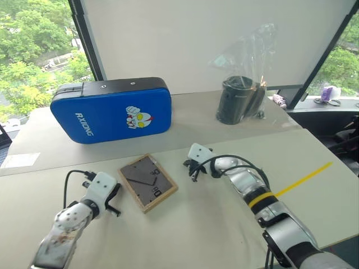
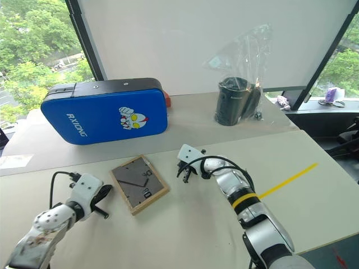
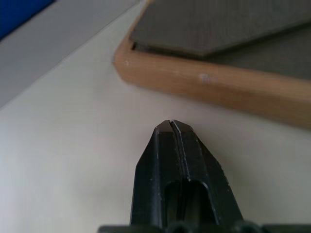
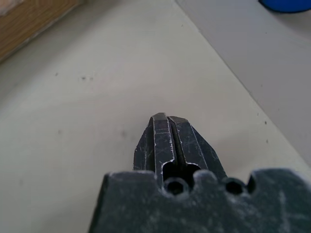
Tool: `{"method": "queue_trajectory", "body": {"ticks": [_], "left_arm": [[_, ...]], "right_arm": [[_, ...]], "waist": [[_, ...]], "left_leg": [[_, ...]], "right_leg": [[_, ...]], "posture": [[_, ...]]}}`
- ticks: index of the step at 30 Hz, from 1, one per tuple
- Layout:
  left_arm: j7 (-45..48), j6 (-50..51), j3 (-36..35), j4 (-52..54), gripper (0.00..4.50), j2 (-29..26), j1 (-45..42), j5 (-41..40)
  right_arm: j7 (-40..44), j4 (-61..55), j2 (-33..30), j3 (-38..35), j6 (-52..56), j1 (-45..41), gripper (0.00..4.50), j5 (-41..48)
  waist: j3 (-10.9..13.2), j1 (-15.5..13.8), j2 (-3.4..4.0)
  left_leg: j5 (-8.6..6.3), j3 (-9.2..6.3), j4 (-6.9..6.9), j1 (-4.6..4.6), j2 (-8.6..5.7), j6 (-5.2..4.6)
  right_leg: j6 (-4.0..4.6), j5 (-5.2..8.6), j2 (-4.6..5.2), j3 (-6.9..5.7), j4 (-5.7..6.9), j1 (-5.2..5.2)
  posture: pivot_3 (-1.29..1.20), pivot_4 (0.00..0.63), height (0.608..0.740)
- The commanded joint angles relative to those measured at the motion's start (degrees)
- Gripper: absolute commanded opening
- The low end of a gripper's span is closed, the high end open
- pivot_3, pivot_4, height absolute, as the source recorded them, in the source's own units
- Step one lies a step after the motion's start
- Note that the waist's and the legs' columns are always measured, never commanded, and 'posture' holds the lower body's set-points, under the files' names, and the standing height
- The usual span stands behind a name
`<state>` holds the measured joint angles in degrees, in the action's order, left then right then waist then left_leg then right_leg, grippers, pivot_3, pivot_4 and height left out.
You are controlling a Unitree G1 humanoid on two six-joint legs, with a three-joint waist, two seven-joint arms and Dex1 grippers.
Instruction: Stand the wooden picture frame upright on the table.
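A beige-grey counter [image 1: 213, 224] stretches out in front of a window. A small light-wood frame [image 1: 148, 182] lies flat on it, face down, with its grey-brown backboard, folded stand and black clips turned upward. It is turned at an angle to the counter's edges. The left tool [image 1: 114, 200] sits low over the counter just beside the frame's left edge, apart from it; in the left wrist view its two black fingers [image 3: 177, 145] are pressed together with nothing between them, and the frame's wooden edge [image 3: 214, 87] lies just ahead of their tips. The right tool [image 1: 193, 171] is near the frame's right side, with a gap of bare counter between them; its fingers [image 4: 167, 133] are also pressed together and empty, pointing down at the counter, and a corner of the frame [image 4: 34, 22] shows in that wrist view. Behind the frame, farther back on the counter, a big blue padded case [image 1: 109, 115] with a cartoon figure and white lettering stands on its long edge. To the right of the case, well apart from the frame, a dark cylinder wrapped in a clear plastic bag [image 1: 238, 98] stands near the window. A yellow strip [image 1: 305, 178] runs slantwise on the counter to the right of the right arm.
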<state>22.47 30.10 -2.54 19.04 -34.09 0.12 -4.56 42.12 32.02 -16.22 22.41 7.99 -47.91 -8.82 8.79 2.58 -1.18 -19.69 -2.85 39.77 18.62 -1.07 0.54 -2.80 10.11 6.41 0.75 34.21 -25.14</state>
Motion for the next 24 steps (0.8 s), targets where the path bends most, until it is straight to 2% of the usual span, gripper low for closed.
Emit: {"method": "queue_trajectory", "body": {"ticks": [1, 7, 13, 18, 24], "left_arm": [[0.28, 1.27, 5.51, -1.03, 0.0, 0.0, -1.72, 3.74], [3.78, -1.86, 10.81, -3.3, 0.0, -0.03, -4.16, 6.65], [8.11, -5.28, 15.17, -4.85, 0.0, 1.45, -6.73, 7.32], [10.96, -7.7, 16.81, -6.23, 0.0, 3.09, -7.9, 6.99], [12.2, -6.81, 14.98, -5.2, 0.0, 2.68, -6.71, 6.96]], "right_arm": [[2.32, -4.26, 1.01, 1.97, 0.89, 1.35, 0.01, -0.96], [10.35, -28.57, -4.57, 3.74, 14.06, 12.55, 0.01, 0.53], [11.62, -47.94, -7.85, 3.75, 29.67, 21.16, 0.01, 2.51], [9.72, -51.4, -6.98, 3.89, 35.14, 21.76, 0.01, 3.15], [7.99, -49.87, -8.33, 3.81, 35.66, 20.55, 0.01, 1.65]], "waist": [[-0.03, 0.01, 0.05], [-0.27, -1.04, 0.45], [-0.39, -2.44, 0.6], [-0.39, -2.65, 0.6], [-0.39, -2.77, 0.6]], "left_leg": [[0.0, 0.0, 0.0, -0.01, 0.0, 0.0], [-0.04, -0.04, 0.0, 0.02, -0.05, -0.07], [-0.11, -0.06, 0.07, 0.01, -0.09, -0.2], [-0.14, -0.06, 0.11, -0.11, -0.1, -0.26], [-0.16, -0.11, 0.1, -0.28, -0.1, -0.29]], "right_leg": [[0.0, 0.0, 0.0, 0.0, 0.01, 0.0], [-0.01, 0.0, 0.04, -0.02, -0.03, 0.04], [-0.03, -0.01, 0.04, -0.07, -0.09, 0.16], [-0.03, 0.0, 0.04, -0.06, -0.14, 0.29], [-0.04, 0.0, 0.04, -0.12, -0.16, 0.53]], "posture": [[0.0, 0.15, 0.74], [0.0, 0.15, 0.74], [0.0, 0.15, 0.74], [0.0, 0.15, 0.74], [0.0, 0.15, 0.74]]}}
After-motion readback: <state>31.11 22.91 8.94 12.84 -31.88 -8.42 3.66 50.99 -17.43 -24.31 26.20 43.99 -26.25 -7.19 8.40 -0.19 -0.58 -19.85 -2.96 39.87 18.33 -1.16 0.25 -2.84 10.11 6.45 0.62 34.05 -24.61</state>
